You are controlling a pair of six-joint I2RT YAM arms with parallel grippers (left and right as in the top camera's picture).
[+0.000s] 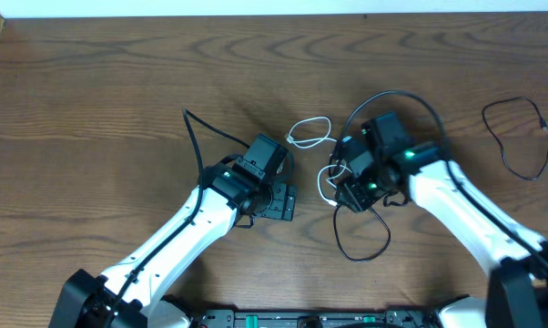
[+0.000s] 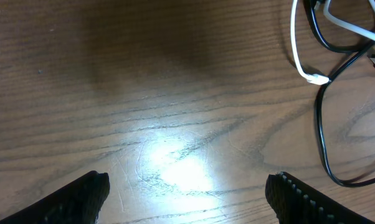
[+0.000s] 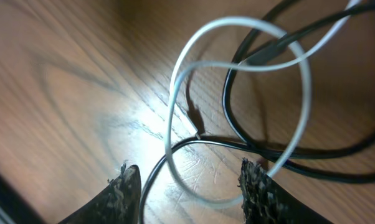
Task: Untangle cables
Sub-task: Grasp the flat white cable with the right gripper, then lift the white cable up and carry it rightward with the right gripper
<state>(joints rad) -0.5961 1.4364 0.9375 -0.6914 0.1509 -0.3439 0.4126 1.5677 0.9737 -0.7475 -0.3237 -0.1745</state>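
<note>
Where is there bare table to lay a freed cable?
Bare: the table left of the left claw, and its far strip. Crowded: white cable and black cable around the right claw; another black cable far right.

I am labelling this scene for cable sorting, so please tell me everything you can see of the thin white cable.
The thin white cable is a smooth, flexible, plastic-looking cord lying near the middle of the brown wooden table, curled into several loops. A small white plug end shows in the left wrist view. A thin black cable crosses through its loops, so they are tangled. One loop lies between the open fingers of the right tool; contact there I cannot tell.
</note>
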